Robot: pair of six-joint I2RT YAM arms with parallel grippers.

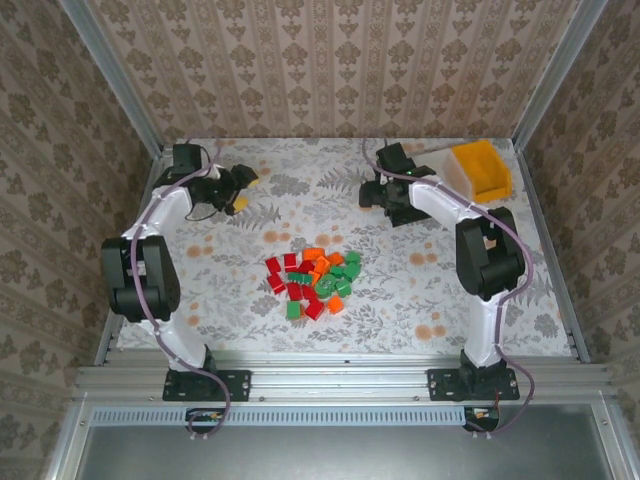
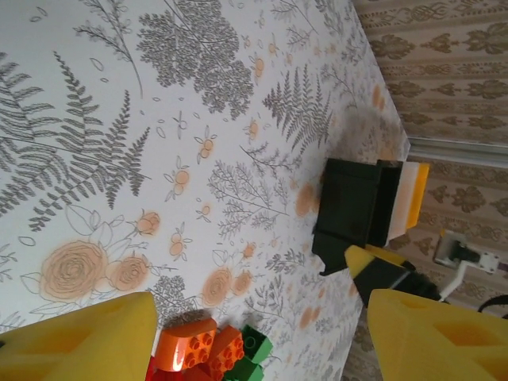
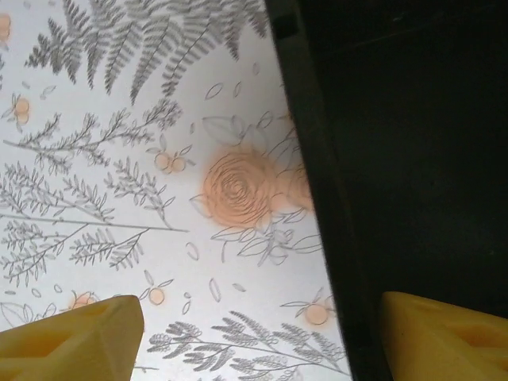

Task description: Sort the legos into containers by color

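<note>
right end effector point(image 3: 254, 317), wide, straddles black bin point(image 3: 413, 119) wall; left end effector point(image 2: 258, 317) wide; legos point(image 1: 313, 282) heaped on table point(image 1: 300, 205).

My worktop point(image 1: 230, 290) is a flat white surface printed with grey ferns and orange roses. Beige damask-patterned wallpaper point(image 1: 330, 60) rises along its far and side edges, and grey metal posts point(image 1: 115, 80) stand at its far corners.

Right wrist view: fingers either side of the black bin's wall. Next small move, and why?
Probably close the right gripper on the black plastic bin's wall: its yellow fingers are open, one outside over the floral table, one inside. The small red, green and orange bricks lie piled mid-table, so the bin likely needs moving.
</note>
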